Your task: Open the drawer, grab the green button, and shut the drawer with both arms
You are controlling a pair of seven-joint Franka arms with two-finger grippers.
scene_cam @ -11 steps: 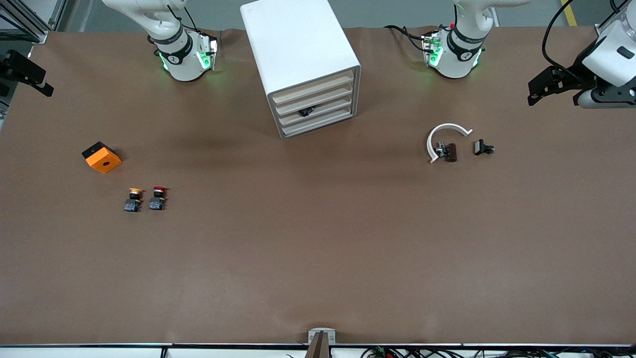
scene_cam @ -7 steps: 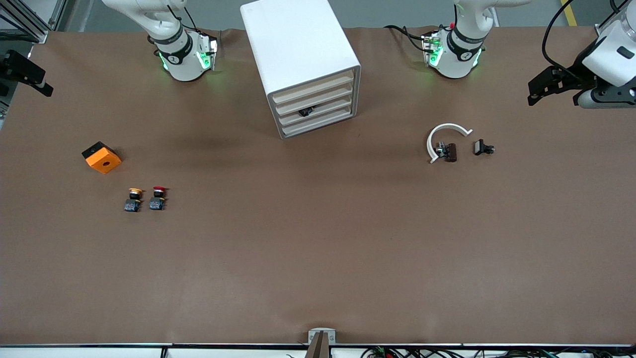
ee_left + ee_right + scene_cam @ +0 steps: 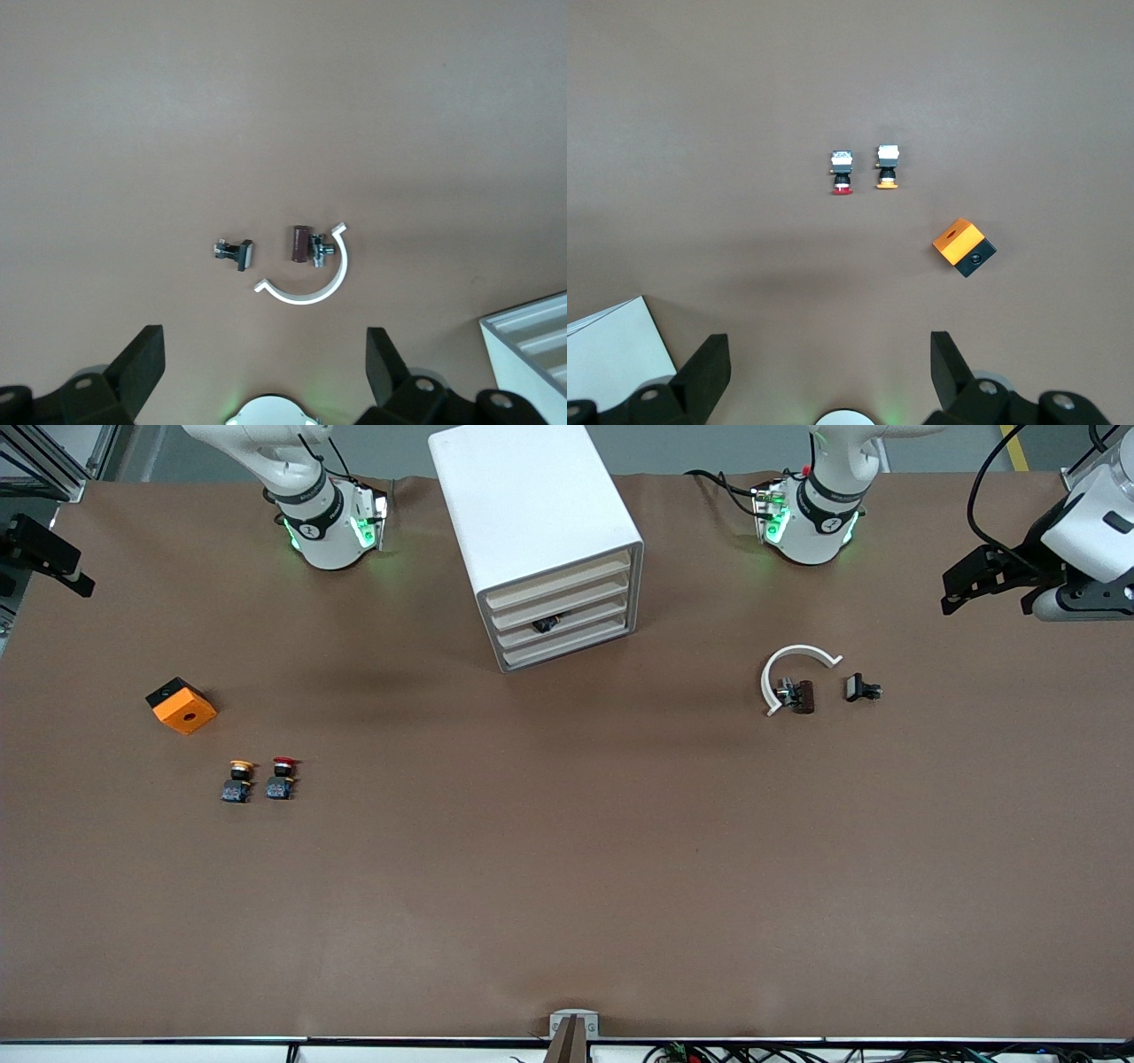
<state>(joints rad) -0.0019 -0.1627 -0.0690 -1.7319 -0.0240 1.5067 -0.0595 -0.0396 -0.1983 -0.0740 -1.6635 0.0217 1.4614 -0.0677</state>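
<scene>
1. My left tool [image 3: 966, 584] hangs high over the surface [image 3: 567, 886] at the left arm's end, well apart from the cabinet [image 3: 540, 540]; its fingers [image 3: 142, 363] are spread wide and hold nothing.
2. My right tool [image 3: 828, 372] is up over the right arm's end of the surface, equally wide and empty.
3. The drawer [image 3: 567, 617], third from the top in the cabinet, looks fully pushed in, flush with the three others.
4. A small dark handle [image 3: 546, 624] sits at the middle of its front. I judge that is what I must grip first.
5. To do it well, I would approach square to the cabinet's angled front, close on the handle only, and pull straight out along the drawer's line while my other tool steadies the cabinet.
6. All four drawers are shut, so I cannot see inside. The green button is not visible; I judge it lies in that drawer.
7. Only the yellow-capped button [image 3: 236, 779] and the red-capped button [image 3: 282, 778] lie out on the surface, nearer the front camera than the cabinet, toward the right arm's end.
</scene>
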